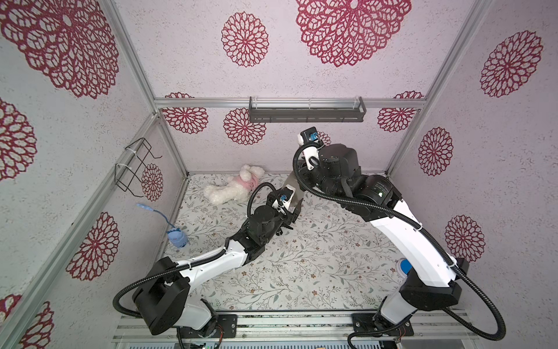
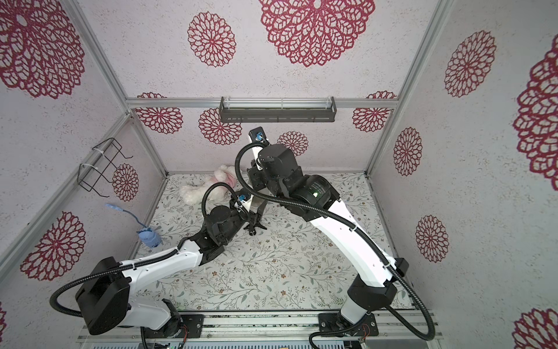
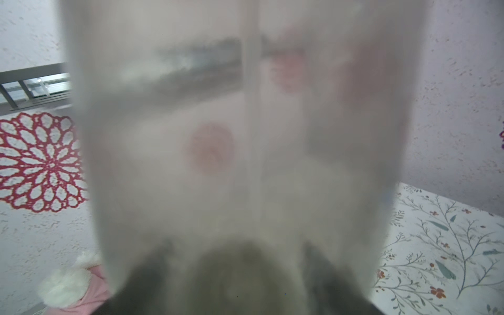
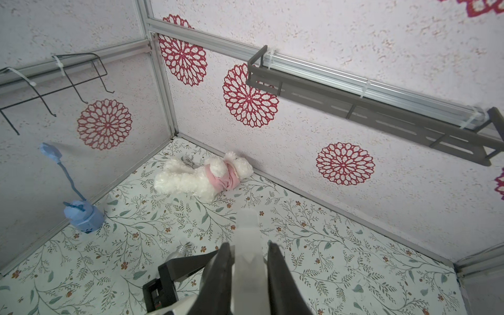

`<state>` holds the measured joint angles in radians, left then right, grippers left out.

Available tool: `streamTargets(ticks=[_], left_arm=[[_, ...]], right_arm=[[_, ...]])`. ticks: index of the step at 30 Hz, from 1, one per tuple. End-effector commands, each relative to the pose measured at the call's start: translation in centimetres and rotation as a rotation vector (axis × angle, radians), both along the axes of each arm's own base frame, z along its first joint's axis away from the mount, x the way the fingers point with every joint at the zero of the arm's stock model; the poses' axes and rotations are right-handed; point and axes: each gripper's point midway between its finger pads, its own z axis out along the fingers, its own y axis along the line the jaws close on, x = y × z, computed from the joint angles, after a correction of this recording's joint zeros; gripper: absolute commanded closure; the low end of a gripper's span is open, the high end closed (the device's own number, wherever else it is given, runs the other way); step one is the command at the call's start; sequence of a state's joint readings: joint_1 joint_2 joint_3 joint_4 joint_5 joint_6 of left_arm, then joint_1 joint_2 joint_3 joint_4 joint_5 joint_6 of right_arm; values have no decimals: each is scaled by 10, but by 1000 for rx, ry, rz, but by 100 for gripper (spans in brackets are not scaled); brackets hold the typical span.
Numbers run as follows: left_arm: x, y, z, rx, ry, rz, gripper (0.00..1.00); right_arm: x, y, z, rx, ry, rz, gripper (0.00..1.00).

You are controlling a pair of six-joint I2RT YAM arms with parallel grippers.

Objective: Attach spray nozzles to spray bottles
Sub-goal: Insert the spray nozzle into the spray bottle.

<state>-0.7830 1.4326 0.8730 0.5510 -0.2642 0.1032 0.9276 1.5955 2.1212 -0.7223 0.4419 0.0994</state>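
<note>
In the left wrist view a smoky translucent spray bottle (image 3: 245, 152) fills the picture. My left gripper (image 3: 237, 251) is shut on it, and its dark fingers show blurred through the plastic. In a top view the bottle (image 1: 294, 187) leans up from the left gripper (image 1: 294, 213) toward the right wrist. My right gripper (image 4: 249, 245) is shut on the whitish translucent spray nozzle (image 4: 246, 231), just above the bottle's upper end. I cannot tell whether they touch. The black nozzle (image 2: 253, 227) lies on the mat by the left wrist. A silver bottle's neck (image 4: 182, 249) pokes out beside the left gripper.
A white plush toy (image 1: 232, 190) in pink lies at the back of the floral mat (image 1: 317, 266). A blue brush holder (image 1: 178, 238) stands by the left wall. A wire rack (image 1: 136, 166) and a grey shelf (image 1: 306, 113) hang on the walls. A blue-and-white object (image 1: 404, 267) sits behind the right arm.
</note>
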Motion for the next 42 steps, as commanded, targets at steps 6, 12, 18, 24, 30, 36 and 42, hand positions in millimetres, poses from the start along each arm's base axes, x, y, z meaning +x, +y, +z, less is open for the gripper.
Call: streamTargets(ticks=[6,12,18,24,30,36,42], left_arm=[[-1,4,53,-132,-94,31,45],[2,4,53,-126,-106,47,45],[-1,5,53,-135,-110,35,45],[-5,5,51,-131,-113,16,45],[-5,2,50,-130,-108,-10,45],[-1,4,47,-140,-72,-49,45],[-1,0,47,-126,-60,-73,45]], right_arm=[[-9,-3,-5,44,-33,-134,84],[7,-2,-11,13,24,-276,85],[4,-2,-2,84,47,-275,73],[-11,1,14,164,63,-169,57],[-20,0,22,177,64,-114,47],[-37,-10,32,212,43,-46,41],[-43,-18,46,232,10,-27,40]])
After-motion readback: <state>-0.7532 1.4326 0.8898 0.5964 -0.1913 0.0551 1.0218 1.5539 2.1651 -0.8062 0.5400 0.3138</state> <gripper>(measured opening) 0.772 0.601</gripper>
